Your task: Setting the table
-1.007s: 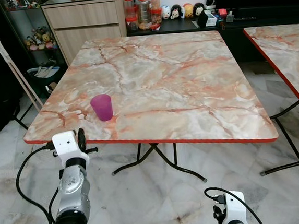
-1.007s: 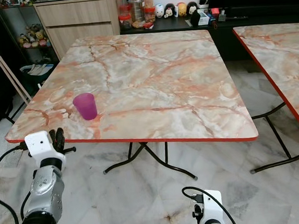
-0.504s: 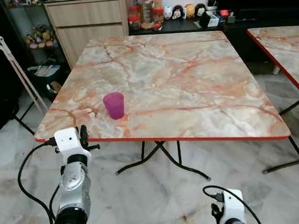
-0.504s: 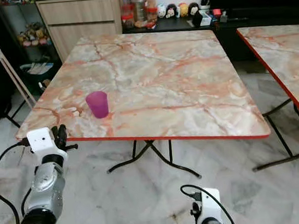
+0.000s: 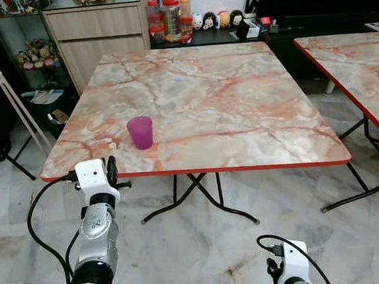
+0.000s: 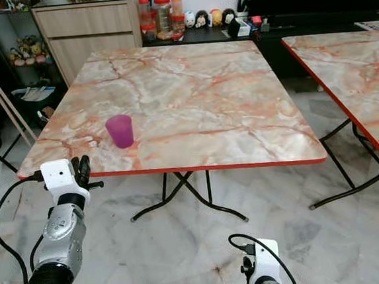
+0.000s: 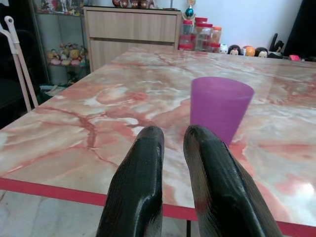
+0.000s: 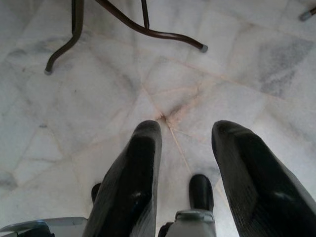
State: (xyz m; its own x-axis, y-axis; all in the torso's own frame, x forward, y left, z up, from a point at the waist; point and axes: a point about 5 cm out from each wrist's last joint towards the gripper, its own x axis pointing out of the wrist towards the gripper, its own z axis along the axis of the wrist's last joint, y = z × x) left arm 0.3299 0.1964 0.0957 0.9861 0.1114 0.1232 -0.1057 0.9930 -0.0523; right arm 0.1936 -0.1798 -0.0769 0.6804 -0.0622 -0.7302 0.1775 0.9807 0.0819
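Purple plastic, by the look of it: the cup (image 5: 140,132) stands upright and apparently empty on the marble-patterned table (image 5: 239,104), left of centre in the left eye view and a little in from the red front edge. It is probably light and stiff with smooth, slightly tapered walls, so a pinch across the middle of the wall, below the rim, seems safest; a hard squeeze could flex it or pop it upward. The left gripper (image 7: 170,143) sits at the table edge just short of the cup, fingers nearly together and holding nothing. The right gripper (image 8: 185,148) hangs over the floor, fingers spread.
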